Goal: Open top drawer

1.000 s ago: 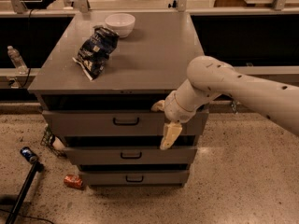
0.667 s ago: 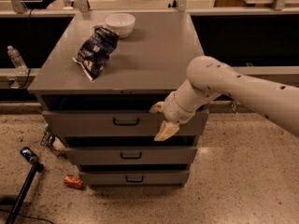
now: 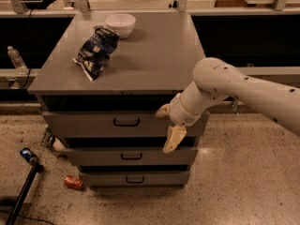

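Camera view: the grey counter point(image 3: 154, 55) with three drawers, seen from the front and above.
Change from 0.7 s ago: the gripper point(image 3: 161, 131) has tipped, and its lower finger point(image 3: 173, 138) now hangs further down and closer to vertical. The drawers and the things on the counter lie as they did.
Arm point(image 3: 243, 86): white, coming in from the right and bending at the counter's front right corner, with the wrist turned down and to the left.
Gripper: just below the counter's front edge, toward the right corner. Its fingers are spread wide, one pointing left and one down, and nothing is between them. Whether it touches the drawer cannot be told.
Top drawer point(image 3: 84, 124): directly under the counter's front edge, its front standing slightly forward with a dark gap above it.
Handle point(image 3: 126, 122): at the centre of that front, left of the gripper and apart from it.
Counter top: a white bowl point(image 3: 119, 23) near the back edge and a crumpled snack bag point(image 3: 96, 50) toward the left edge.
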Robot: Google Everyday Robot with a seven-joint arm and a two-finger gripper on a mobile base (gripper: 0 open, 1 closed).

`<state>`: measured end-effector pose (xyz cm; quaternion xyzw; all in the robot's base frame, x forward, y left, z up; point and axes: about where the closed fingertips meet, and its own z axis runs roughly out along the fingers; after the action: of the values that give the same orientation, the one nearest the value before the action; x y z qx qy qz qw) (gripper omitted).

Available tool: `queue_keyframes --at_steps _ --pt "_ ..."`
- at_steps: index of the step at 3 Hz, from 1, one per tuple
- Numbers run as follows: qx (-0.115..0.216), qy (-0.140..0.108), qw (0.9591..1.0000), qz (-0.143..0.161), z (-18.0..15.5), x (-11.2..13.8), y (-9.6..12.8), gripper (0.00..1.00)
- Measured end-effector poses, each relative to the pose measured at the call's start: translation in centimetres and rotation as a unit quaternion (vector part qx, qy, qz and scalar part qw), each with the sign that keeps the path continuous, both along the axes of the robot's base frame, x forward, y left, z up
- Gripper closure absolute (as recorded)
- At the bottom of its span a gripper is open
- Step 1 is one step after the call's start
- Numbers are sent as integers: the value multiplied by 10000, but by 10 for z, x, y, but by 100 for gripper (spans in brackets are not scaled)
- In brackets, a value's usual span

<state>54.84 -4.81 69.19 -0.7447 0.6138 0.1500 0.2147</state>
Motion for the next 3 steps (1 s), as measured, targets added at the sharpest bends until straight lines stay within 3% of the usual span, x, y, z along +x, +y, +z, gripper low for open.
queue_keyframes --at_steps 1,3 --pt "30 -115 9995 -283 15 3 -14 0" --pt "32 -266 9975 -650 8 18 -11 0"
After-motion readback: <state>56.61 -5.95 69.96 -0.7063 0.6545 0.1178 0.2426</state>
